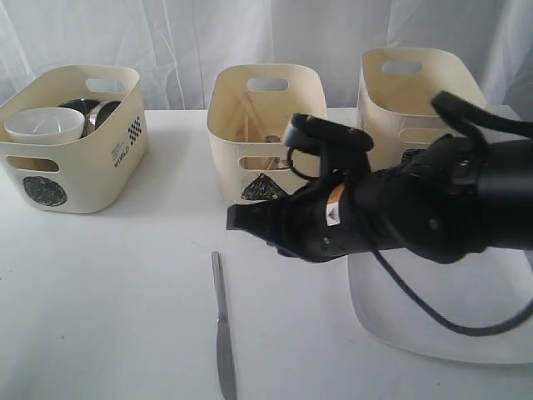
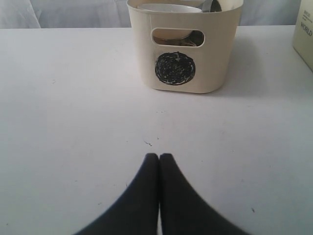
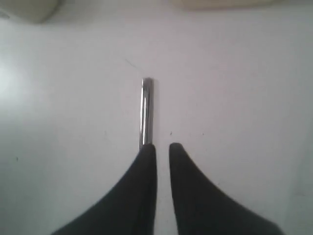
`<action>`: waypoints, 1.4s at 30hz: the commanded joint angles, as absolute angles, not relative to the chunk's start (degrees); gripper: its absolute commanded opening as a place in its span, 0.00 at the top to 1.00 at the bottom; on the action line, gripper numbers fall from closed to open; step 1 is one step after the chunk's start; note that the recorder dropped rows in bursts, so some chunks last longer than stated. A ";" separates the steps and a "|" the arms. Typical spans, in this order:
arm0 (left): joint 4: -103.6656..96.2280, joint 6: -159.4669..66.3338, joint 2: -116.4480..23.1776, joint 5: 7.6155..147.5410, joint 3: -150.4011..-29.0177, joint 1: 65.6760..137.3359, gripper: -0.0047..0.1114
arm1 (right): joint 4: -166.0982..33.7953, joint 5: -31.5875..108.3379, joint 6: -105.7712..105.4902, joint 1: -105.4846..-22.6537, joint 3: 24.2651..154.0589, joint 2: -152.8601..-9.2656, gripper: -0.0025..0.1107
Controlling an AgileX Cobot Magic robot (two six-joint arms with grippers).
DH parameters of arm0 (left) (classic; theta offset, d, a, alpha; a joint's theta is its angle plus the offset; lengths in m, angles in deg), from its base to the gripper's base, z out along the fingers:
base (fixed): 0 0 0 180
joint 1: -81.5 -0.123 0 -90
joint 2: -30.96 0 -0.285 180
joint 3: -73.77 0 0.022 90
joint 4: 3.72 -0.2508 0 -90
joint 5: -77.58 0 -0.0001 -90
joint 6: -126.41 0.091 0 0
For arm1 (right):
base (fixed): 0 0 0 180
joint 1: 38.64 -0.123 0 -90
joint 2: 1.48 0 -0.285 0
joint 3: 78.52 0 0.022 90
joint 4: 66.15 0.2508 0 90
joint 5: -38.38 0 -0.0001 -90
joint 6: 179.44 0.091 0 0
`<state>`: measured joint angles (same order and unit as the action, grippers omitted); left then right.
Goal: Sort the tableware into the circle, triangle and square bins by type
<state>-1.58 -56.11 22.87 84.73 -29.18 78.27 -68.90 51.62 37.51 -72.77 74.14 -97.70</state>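
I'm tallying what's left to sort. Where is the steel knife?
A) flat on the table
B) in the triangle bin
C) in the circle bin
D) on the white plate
A: the knife lies flat on the table in front of the triangle bin, outside every bin.

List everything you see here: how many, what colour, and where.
Circle bin: one, cream, back left.
Triangle bin: one, cream, back middle.
Square bin: one, cream, back right.
Bowl: one, white, in circle bin.
Steel dishes: count unclear, silver, in circle bin.
Chopsticks: count unclear, wooden, in triangle bin.
Knife: one, silver, front of table.
Plate: one, white, front right.
Left gripper: one, black, shut, over bare table.
Right gripper: one, black, slightly open, by knife.
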 commanded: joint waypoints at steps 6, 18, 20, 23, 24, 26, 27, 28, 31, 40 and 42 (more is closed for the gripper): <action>-1.37 -56.32 23.18 84.91 -29.02 78.24 0.96 | -70.62 65.39 36.65 -79.46 92.01 -113.08 0.57; -1.37 -56.32 23.18 84.91 -29.02 78.24 0.96 | -81.57 74.03 44.29 -80.84 103.13 -126.16 0.57; -1.37 -56.32 23.18 84.91 -29.02 78.24 0.96 | -81.57 73.09 44.29 -80.84 103.13 -126.44 0.57; -1.37 -56.32 23.18 84.91 -29.02 78.24 0.96 | -81.57 72.99 44.29 -80.84 103.13 -126.82 0.57; -1.37 -56.32 23.18 84.91 -29.02 78.24 0.96 | -81.57 72.96 44.29 -80.84 103.13 -127.05 0.57; -1.37 -56.32 23.18 84.91 -29.02 78.24 0.96 | -81.57 72.44 44.29 -80.84 103.13 -127.35 0.57; -1.37 -56.32 23.18 84.91 -29.02 78.24 0.96 | -81.57 72.18 44.29 -80.84 103.27 -127.56 0.57; -1.37 -56.32 23.18 84.91 -29.02 78.24 0.96 | -81.57 72.18 44.29 -80.84 103.70 -128.05 0.57; -1.37 -56.32 23.18 84.91 -29.02 78.24 0.96 | -81.46 72.18 44.29 -80.84 104.65 -128.98 0.57; -1.37 -56.32 23.18 84.91 -29.02 78.24 0.96 | -81.13 72.15 44.50 -80.84 106.32 -131.65 0.57; -1.37 -56.32 23.18 84.91 -29.02 78.24 0.96 | -80.98 72.52 44.50 -80.84 106.32 -132.15 0.57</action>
